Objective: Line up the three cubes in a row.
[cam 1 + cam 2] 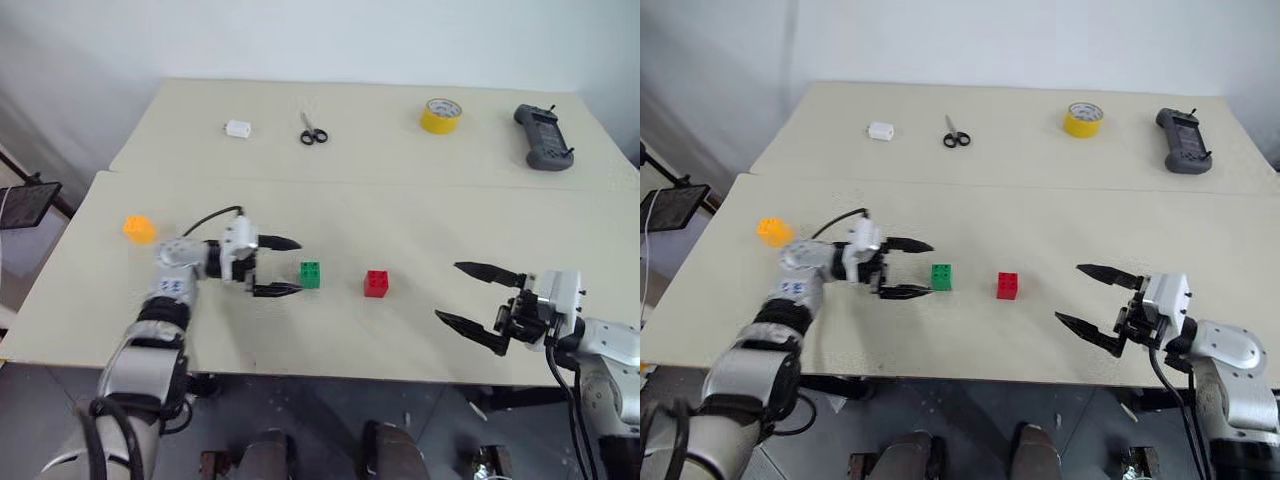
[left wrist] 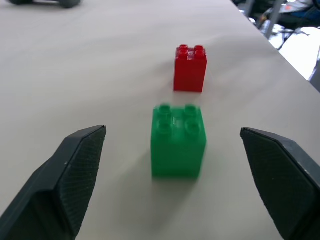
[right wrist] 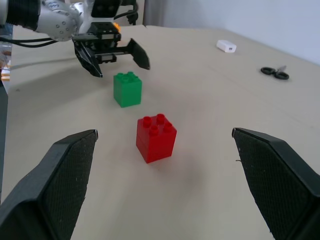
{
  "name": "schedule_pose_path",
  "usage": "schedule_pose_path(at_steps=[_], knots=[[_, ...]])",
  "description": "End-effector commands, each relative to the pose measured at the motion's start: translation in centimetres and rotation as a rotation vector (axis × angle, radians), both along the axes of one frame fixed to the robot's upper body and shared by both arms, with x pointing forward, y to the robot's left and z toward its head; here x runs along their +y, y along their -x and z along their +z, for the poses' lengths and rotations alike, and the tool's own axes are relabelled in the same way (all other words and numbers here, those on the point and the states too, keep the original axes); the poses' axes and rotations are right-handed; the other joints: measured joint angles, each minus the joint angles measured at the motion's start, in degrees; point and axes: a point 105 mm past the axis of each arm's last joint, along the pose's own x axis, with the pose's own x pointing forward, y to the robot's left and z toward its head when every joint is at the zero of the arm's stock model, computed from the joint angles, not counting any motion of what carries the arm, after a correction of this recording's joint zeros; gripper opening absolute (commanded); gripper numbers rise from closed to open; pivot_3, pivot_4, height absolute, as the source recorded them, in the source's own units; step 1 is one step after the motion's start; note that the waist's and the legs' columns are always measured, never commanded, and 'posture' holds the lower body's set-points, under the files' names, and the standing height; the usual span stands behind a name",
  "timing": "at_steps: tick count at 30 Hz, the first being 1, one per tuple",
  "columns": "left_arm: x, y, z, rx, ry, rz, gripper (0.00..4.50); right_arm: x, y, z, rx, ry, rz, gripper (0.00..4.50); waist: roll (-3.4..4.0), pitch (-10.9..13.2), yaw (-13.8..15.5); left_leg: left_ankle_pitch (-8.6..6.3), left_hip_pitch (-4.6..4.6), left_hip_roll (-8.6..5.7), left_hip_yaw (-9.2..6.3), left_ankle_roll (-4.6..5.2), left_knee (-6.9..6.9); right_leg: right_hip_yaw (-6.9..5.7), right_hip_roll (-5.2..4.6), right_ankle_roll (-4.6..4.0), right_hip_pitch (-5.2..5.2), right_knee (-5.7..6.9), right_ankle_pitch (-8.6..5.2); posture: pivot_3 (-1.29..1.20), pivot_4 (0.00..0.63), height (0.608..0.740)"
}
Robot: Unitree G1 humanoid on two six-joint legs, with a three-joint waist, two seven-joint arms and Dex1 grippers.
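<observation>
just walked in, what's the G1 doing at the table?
It is lining up three studded plastic toy cubes. The left gripper sits open right beside the green cube, which stands free on the beige tabletop. The red cube stands a short gap further to the robot's right, roughly in line. The orange-yellow cube is off by the table's left edge. The right gripper hangs open, holding nothing.

green cube (image 1: 311, 274) beside red cube (image 1: 376, 283), orange-yellow cube (image 1: 139, 229) well apart
</observation>
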Motion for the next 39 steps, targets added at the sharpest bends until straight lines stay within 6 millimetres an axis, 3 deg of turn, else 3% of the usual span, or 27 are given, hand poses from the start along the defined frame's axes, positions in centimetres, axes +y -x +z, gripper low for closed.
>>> schedule_pose_path(at_steps=[1, 9, 11, 14, 17, 21, 25, 33, 39], knots=[[2.9, 1.1, 2.1, -0.058, 0.096, 0.14, 4.47, 1.0, -0.4, 0.6, -0.017, -0.037, 0.056, 4.5, 0.0, 0.01, -0.19, -0.01, 0.0, 0.0, 0.0, 0.0, 0.01, 0.02, -0.01, 0.0, 0.0, 0.0, 0.0, 0.0, 0.15, 0.74], [12.8, 7.0, 2.4, -0.161, 0.416, 0.924, 4.47, 3.8, -2.9, 1.6, -0.075, -0.082, 0.162, 4.5, 0.02, 0.03, 0.47, -0.05, 0.01, 0.03, -0.23, -0.03, 0.09, -0.01, -0.05, 0.0, 0.08, 0.02, 0.0, 0.0, 0.15, 0.74], [15.0, 8.7, 2.5, -0.284, 0.436, 1.124, 4.47, 4.4, -3.4, 1.9, -0.119, -0.085, 0.179, 4.5, 0.02, 0.03, 0.95, -0.05, 0.03, -0.01, -0.26, -0.02, 0.12, -0.02, -0.08, 0.0, 0.15, 0.0, 0.0, 0.0, 0.15, 0.74], [18.7, 12.7, -0.4, -0.252, 0.56, 1.515, 4.47, 5.1, -4.3, 2.4, -0.132, -0.108, 0.202, 4.5, 0.02, 0.02, 1.01, -0.06, 0.03, -0.02, -0.19, -0.01, 0.13, 0.0, -0.08, 0.0, 0.16, -0.07, 0.0, 0.0, 0.15, 0.74], [19.1, 14.2, -1.9, -0.199, 0.635, 1.657, 4.47, 5.3, -4.7, 2.6, -0.145, -0.117, 0.211, 4.5, 0.0, 0.02, 1.17, -0.16, 0.05, 0.0, -0.15, 0.0, 0.12, -0.02, -0.06, 0.01, 0.15, -0.07, 0.0, 0.0, 0.15, 0.74], [18.2, 12.5, -3.0, -0.11, 0.674, 1.658, 4.47, 5.6, -4.7, 2.1, -0.133, -0.105, 0.23, 4.5, 0.0, 0.02, 2.01, -0.12, 0.0, 0.0, -0.17, 0.0, 0.18, -0.06, -0.04, -0.01, 0.15, -0.05, 0.0, 0.0, 0.15, 0.74], [17.5, 8.1, -2.4, -0.038, 0.691, 1.597, 4.47, 5.6, -4.6, 2.0, -0.136, -0.093, 0.231, 4.5, 0.0, 0.02, 1.7, -0.12, 0.01, 0.0, -0.12, 0.01, 0.21, -0.01, -0.04, -0.01, 0.13, 0.0, 0.0, 0.0, 0.15, 0.74], [18.0, 0.6, -0.7, 0.01, 0.54, 1.502, 4.47, 5.4, -3.9, 1.6, -0.135, -0.083, 0.204, 4.5, 0.01, 0.01, 0.85, -0.16, 0.04, 0.03, -0.02, -0.03, 0.12, -0.05, 0.02, -0.01, 0.04, 0.03, 0.0, 0.0, 0.15, 0.74], [19.3, -1.8, 0.6, -0.018, 0.524, 1.509, 4.47, 5.2, -2.9, 0.9, -0.121, -0.096, 0.156, 4.5, 0.01, 0.01, 0.27, -0.16, 0.04, 0.01, -0.01, -0.03, 0.1, -0.04, 0.01, -0.01, 0.05, 0.01, 0.0, 0.0, 0.15, 0.74]])
